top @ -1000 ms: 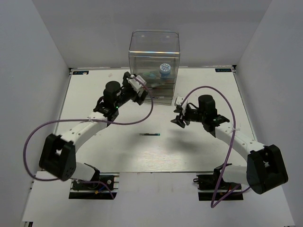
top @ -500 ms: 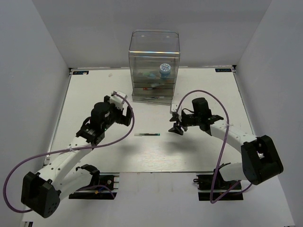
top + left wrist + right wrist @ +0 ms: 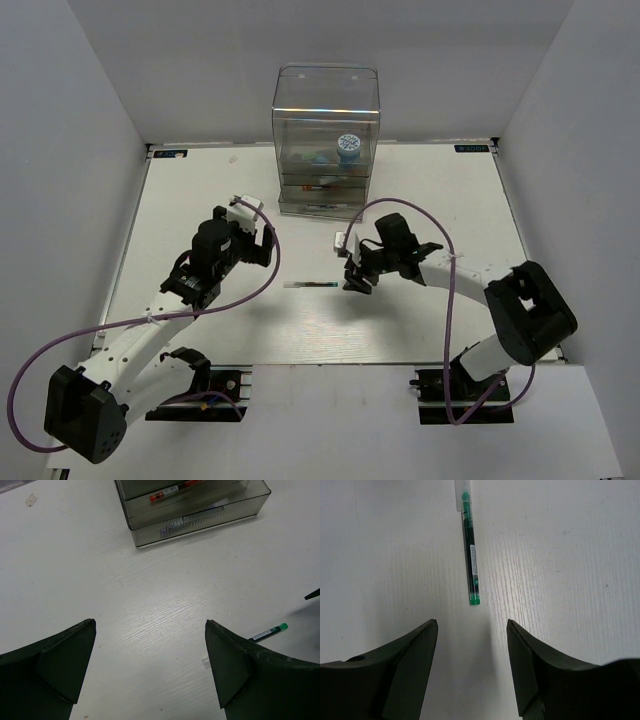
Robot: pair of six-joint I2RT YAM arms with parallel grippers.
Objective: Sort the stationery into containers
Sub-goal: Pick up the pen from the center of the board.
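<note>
We reach our left arm [image 3: 140,335] from the near-left corner of the counter [image 3: 430,185] toward its middle. The left pincer [image 3: 255,235] tilts down, jaws spread wide with nothing between them. Our right arm [image 3: 465,272] bends in from the near-right corner, and the right pincer [image 3: 355,278] hangs low over the counter's centre, jaws partly apart, gripping nothing.

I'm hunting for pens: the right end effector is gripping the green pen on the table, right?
Not gripping. The green pen lies loose on the table, just ahead of the open right end effector, as the right wrist view shows.
</note>
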